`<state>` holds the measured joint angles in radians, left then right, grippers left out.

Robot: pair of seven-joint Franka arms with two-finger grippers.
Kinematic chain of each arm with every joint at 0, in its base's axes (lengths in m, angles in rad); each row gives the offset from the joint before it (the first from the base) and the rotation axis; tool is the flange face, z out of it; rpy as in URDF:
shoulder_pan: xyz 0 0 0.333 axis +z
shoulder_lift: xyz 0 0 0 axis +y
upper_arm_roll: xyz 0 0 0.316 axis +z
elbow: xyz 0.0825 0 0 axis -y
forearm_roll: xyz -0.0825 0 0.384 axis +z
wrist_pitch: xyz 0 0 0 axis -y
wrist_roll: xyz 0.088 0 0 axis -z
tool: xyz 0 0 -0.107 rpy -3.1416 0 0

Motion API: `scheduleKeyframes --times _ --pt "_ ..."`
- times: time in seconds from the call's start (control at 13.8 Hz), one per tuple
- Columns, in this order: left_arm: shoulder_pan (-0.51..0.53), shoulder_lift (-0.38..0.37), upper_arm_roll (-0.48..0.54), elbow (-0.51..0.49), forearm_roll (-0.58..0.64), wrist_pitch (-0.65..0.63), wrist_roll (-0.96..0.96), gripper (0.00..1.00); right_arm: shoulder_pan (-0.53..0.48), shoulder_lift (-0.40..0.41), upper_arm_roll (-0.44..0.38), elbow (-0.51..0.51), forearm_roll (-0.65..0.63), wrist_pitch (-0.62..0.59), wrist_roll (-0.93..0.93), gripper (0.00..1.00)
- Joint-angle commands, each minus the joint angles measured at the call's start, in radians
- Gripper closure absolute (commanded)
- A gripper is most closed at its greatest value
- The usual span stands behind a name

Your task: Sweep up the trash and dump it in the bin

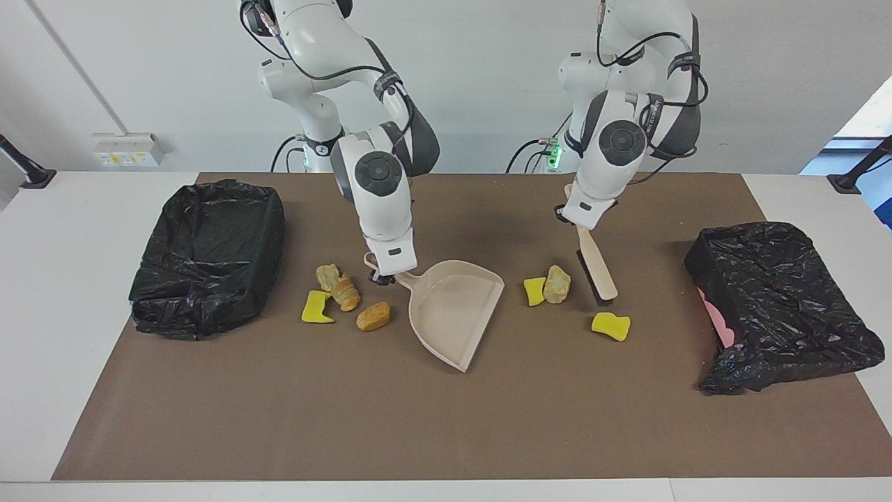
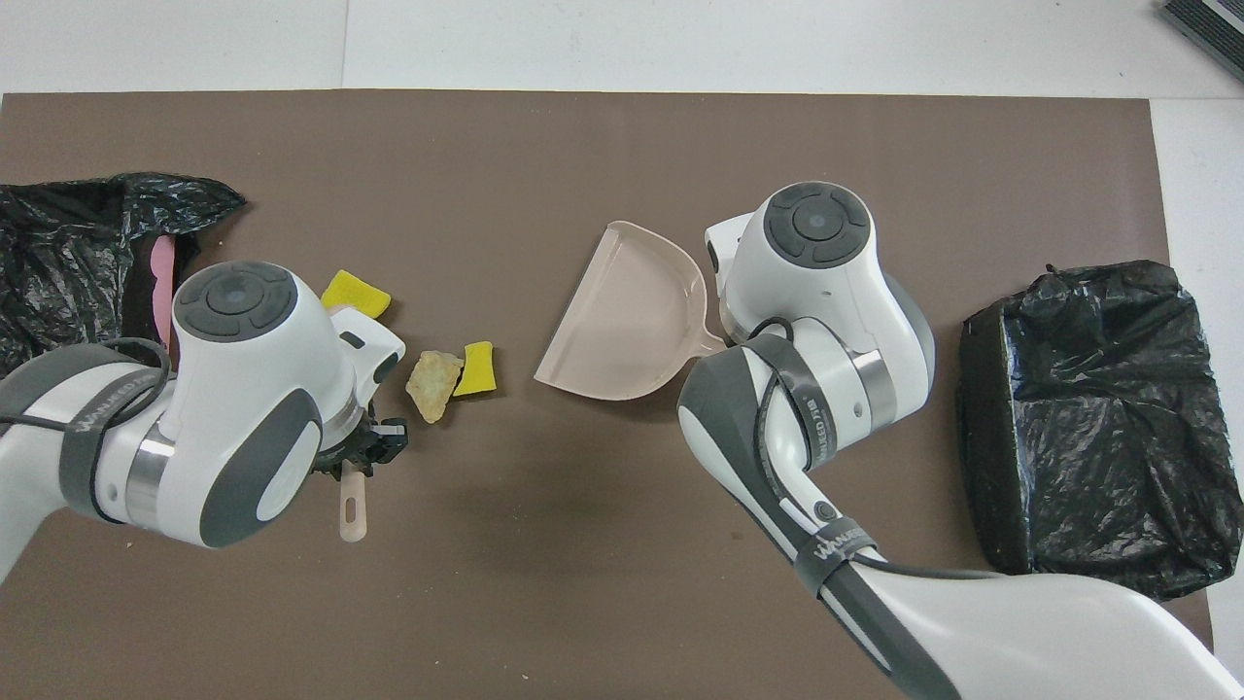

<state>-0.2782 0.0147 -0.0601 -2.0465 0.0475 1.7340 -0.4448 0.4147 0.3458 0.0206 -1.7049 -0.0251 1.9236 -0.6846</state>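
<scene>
Holding both tools, I am at the start of the sweeping: my right hand (image 1: 382, 279) is clamped on the handle of the beige plastic dustpan (image 1: 454, 312), whose pan lies on the brown mat with its open mouth turned toward the left arm's end of the desk (image 1: 42, 293), and my left hand (image 1: 575, 222) is closed on the handle of the beige black-bristled brush (image 1: 597, 268), bristles down near the mat. No trash is in the pan. One yellow sponge piece (image 1: 534, 291) and a tan bread-like chunk (image 1: 557, 284) sit touching each other between the brush and the dustpan's mouth; another yellow sponge scrap (image 1: 611, 325) lies just beside the brush head, farther from me. By my right hand a second cluster waits: two brown bread-like chunks (image 1: 337, 285), an orange-brown one (image 1: 373, 316) and a yellow sponge with a green back (image 1: 316, 307). So I judge all the sweeping and all the dumping is left. A black-lined bin (image 1: 208, 256) stands at the right arm's end, a second black-bagged bin (image 1: 780, 300) at the left arm's end. The mat farther from me than the tools lies open, which gives room to swing the pan.
</scene>
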Motion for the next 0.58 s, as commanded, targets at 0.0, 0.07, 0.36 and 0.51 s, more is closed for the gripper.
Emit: scheduleKeyframes --times 0.0,0.07,0.36,0.51 --pt "0.082 0.040 -0.004 0.046 0.067 0.028 0.132 1.00 0.018 -0.070 0.005 -0.100 -0.035 0.047 -0.085 1.00" --pt "0.108 0.041 -0.004 0.039 0.069 0.065 0.158 1.00 0.036 -0.085 0.005 -0.126 -0.033 0.061 -0.082 1.00" --pt "0.175 0.088 -0.004 0.028 0.127 0.217 0.259 1.00 0.087 -0.073 0.009 -0.130 -0.032 0.095 -0.035 1.00" --pt "0.201 0.090 -0.003 0.003 0.132 0.261 0.343 1.00 0.104 -0.065 0.009 -0.127 -0.030 0.098 0.003 1.00"
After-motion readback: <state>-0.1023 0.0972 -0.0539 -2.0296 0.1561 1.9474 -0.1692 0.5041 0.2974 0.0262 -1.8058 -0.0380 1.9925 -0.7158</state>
